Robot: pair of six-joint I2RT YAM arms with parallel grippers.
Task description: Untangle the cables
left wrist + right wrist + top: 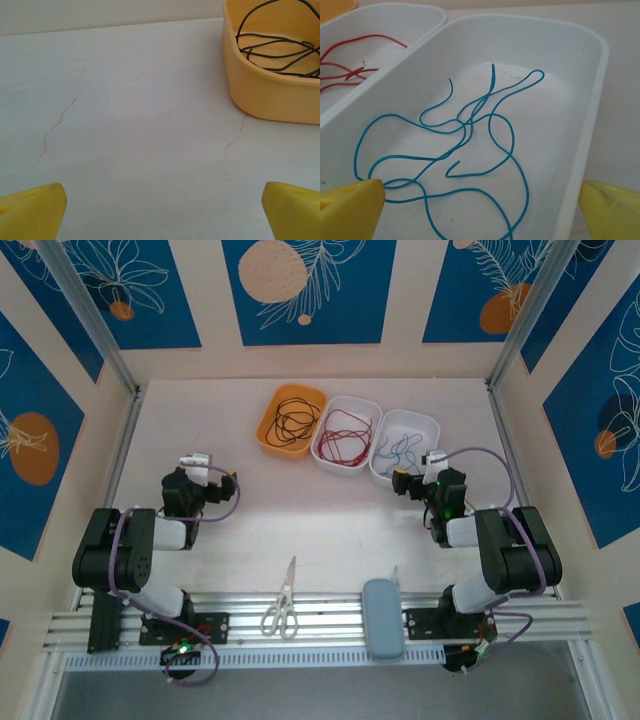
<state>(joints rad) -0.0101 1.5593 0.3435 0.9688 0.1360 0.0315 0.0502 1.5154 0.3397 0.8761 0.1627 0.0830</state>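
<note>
On the pale table [330, 530], the cables sit sorted by tub: black cables [296, 420], red cables [345, 435], blue cables [400, 450]. They look light, limp and springy, so a free end is probably the best place to pinch. The left gripper [165, 210] and right gripper [482, 210] gape wide, both empty.

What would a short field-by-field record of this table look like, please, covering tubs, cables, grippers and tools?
orange tub: black cables inside, left end of row
middle white tub: red cables inside
right white tub: blue cables inside, loosely crossing one another
left gripper: open, over bare table beside the orange tub
right gripper: open, above the blue cables
near rail: scissors and a grey case
</note>
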